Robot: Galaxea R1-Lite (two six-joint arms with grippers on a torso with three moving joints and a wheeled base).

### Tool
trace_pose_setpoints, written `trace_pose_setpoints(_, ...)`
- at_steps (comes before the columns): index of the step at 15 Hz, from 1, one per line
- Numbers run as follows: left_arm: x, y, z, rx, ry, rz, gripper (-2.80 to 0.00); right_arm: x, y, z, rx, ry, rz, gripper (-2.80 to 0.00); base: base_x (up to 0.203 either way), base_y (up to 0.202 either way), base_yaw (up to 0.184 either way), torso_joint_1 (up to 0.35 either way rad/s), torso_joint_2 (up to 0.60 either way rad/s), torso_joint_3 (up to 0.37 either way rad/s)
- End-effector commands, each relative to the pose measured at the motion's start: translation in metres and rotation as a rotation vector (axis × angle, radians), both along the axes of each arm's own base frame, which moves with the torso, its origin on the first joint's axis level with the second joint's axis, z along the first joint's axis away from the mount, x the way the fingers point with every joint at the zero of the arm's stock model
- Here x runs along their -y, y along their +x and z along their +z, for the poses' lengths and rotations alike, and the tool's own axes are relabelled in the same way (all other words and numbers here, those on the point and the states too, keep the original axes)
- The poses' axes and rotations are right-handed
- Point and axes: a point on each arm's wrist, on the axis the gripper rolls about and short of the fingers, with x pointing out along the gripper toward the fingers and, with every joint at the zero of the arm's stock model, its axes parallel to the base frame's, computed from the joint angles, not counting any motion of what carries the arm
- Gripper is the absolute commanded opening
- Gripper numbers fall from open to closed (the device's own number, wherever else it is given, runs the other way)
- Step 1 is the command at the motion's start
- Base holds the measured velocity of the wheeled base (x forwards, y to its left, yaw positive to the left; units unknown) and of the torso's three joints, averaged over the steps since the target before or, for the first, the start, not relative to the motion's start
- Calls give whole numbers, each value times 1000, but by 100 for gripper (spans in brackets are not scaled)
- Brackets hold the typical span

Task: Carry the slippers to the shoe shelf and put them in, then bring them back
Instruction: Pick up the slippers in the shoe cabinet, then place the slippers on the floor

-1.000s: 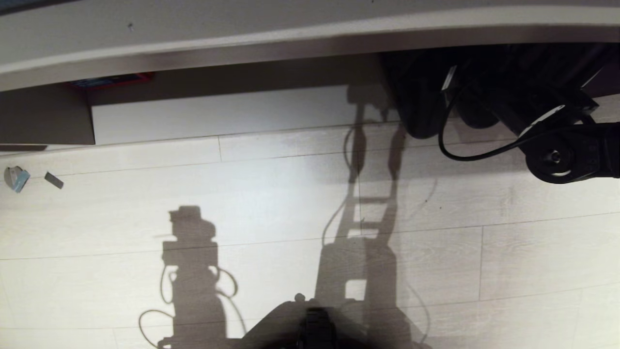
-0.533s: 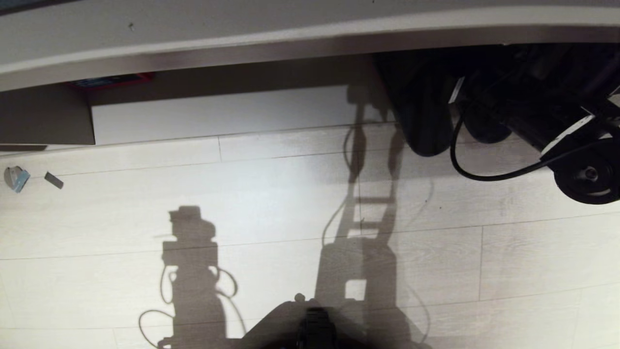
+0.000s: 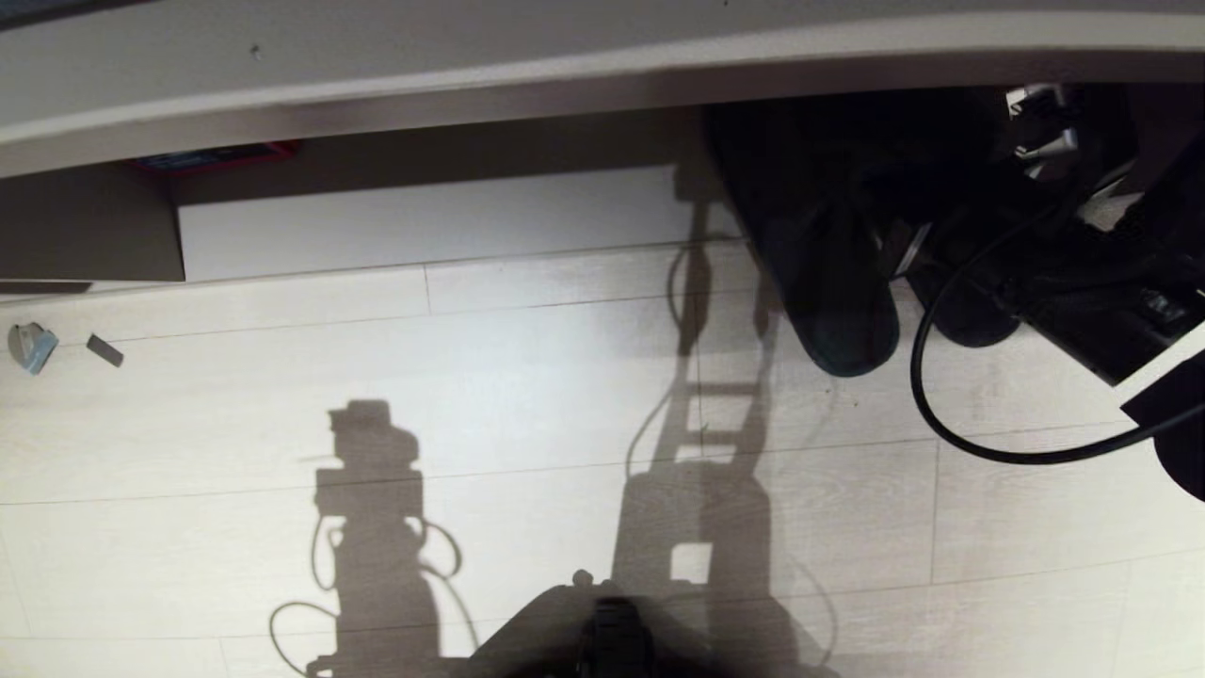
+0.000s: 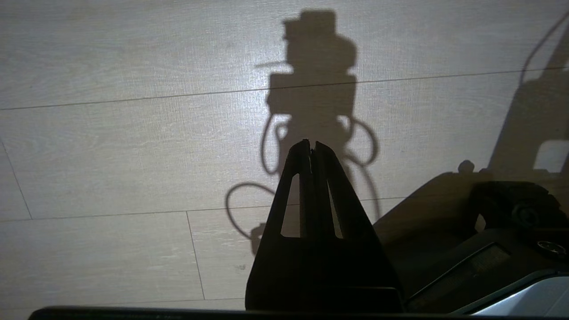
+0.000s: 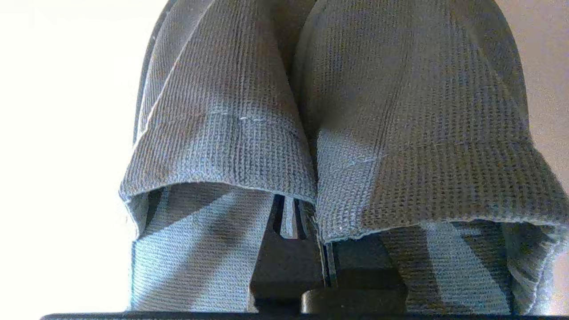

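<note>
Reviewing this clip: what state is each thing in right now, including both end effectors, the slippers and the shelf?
Slippers: pinched together as a pair, hanging partly out of the shelf mouth.
Right end effector: shut on the slippers.
Left end effector: shut, empty, above bare floor.
Shoe shelf: open-fronted, its visible pale bottom board bare.

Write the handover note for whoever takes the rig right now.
Right hand: shut on the slippers, both pinched side by side.
Left hand: shut, empty, parked over the floor.
Slippers: heels out over the floor, toes at the shelf mouth on its right side.
Done: grip on the pair secured.
Left: from these views it is unclear whether they are going in or coming out; finish that leg, then set them down.
</note>
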Motion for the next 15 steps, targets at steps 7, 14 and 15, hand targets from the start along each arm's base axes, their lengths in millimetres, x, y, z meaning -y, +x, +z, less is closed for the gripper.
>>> trace_pose_setpoints(7, 0, 1, -2, -8, 0, 0, -280, 10, -79, -25, -52, -16, 69, -280, 0, 0, 0, 0, 0, 0)
trace_pose_setpoints(14, 0, 1, -2, -8, 0, 0, -280, 25, -155, -41, -112, 34, 202, -280, 0, 0, 0, 0, 0, 0)
trace_pose_setpoints(15, 0, 1, -2, -8, 0, 0, -280, 27, -164, -45, -146, 46, 229, -280, 0, 0, 0, 0, 0, 0)
